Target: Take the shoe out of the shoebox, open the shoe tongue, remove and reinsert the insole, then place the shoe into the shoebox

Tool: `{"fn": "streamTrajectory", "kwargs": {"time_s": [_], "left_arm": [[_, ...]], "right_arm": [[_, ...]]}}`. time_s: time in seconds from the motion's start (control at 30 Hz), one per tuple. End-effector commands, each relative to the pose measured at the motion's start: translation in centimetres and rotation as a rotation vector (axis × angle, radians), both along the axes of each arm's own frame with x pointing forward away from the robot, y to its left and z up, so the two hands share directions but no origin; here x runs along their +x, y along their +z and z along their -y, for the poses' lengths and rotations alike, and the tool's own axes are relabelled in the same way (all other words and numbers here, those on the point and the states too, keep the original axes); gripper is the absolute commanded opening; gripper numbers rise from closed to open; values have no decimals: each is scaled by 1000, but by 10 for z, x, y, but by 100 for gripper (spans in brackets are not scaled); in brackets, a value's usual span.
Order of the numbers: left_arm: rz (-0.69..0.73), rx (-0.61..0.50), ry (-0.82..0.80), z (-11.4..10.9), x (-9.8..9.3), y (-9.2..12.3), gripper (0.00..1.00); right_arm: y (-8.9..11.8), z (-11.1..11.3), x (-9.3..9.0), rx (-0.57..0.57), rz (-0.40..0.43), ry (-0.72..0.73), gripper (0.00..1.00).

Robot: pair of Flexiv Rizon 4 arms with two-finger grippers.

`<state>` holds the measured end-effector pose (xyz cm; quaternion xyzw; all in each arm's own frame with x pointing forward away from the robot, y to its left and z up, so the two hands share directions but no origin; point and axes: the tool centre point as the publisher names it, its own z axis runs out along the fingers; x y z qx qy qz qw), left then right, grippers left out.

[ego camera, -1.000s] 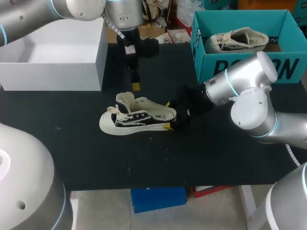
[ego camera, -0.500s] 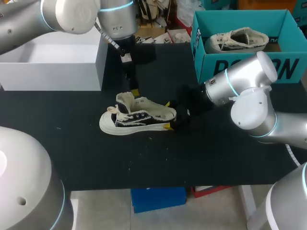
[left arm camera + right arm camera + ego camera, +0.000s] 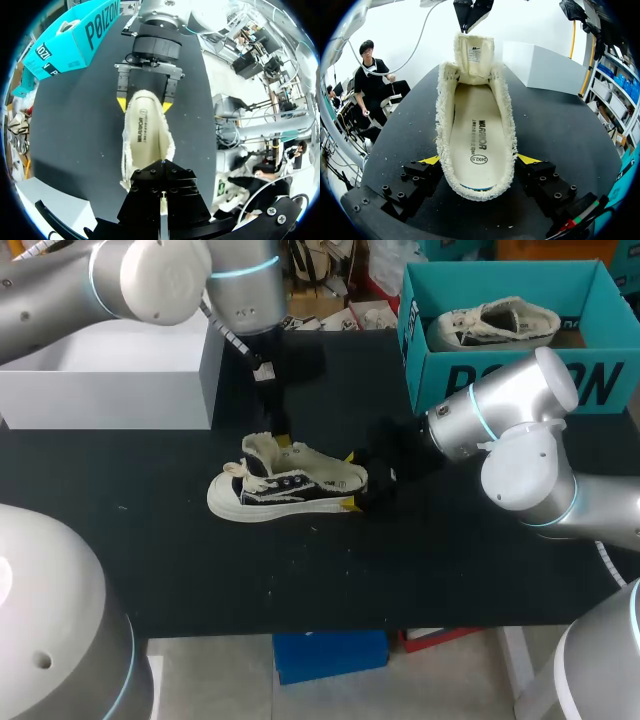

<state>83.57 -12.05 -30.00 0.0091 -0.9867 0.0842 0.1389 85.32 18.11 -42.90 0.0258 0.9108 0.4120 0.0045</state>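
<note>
On the table (image 3: 430,560) the shoe (image 3: 285,485) sits on its sole, long axis running straight out from the right gripper (image 3: 348,480), which clamps the heel. Your left gripper (image 3: 283,440) hangs close over the tongue (image 3: 474,55), shut. The right wrist view shows you the tongue upright and the insole (image 3: 475,135) seated
</note>
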Motion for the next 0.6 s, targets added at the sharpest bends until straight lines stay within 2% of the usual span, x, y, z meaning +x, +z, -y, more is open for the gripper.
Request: {"fn": "streamTrajectory", "kwargs": {"time_s": [0.03,0.6], "left_arm": [[-7,7,-17,9,3,-12,0],[-67,1,-14,13,11,-47,0]], "right_arm": [[0,-1,0,-3,-1,-1,0],[0,-1,0,-3,-1,-1,0]]}}
